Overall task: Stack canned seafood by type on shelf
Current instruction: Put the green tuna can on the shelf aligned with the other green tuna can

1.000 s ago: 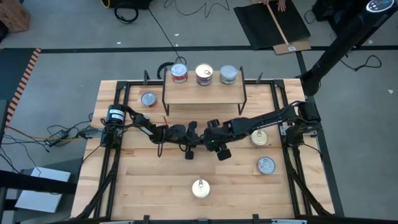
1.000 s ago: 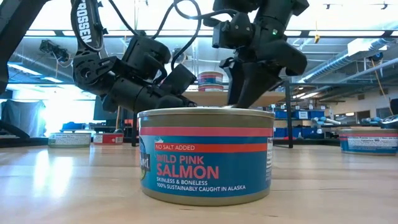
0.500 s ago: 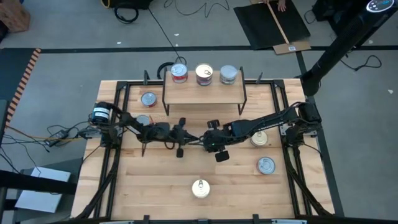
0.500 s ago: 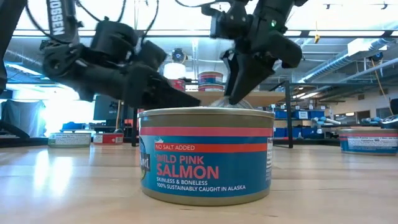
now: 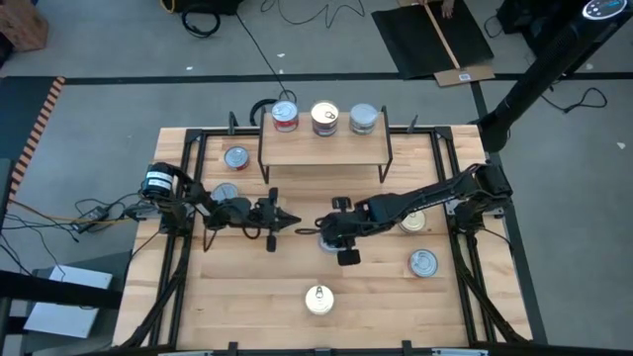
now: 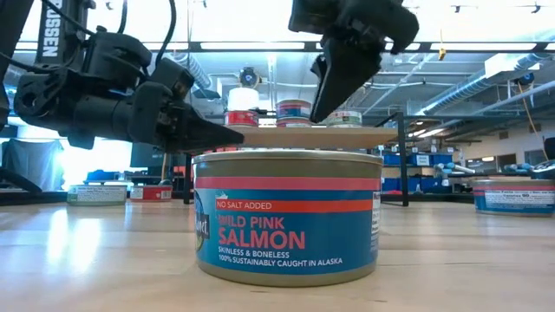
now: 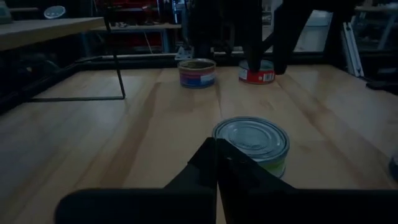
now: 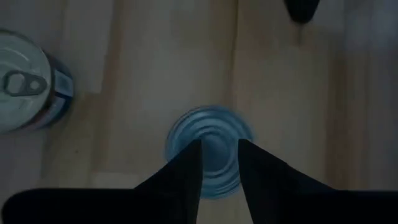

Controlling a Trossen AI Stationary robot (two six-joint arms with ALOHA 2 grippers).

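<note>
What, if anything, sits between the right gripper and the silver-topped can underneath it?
Nothing visible. The right gripper hangs directly above the silver-topped can, jaws open, with only air between. The left gripper, jaws shut, points at the can from the side, clear of it.

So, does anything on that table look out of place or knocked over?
Nothing is spilled or tipped. One oddity: the silver round tin under the right arm's fingers shows a plain ringed face with no pull tab, unlike the blue-sided tin near it, so it may be upside down.
</note>
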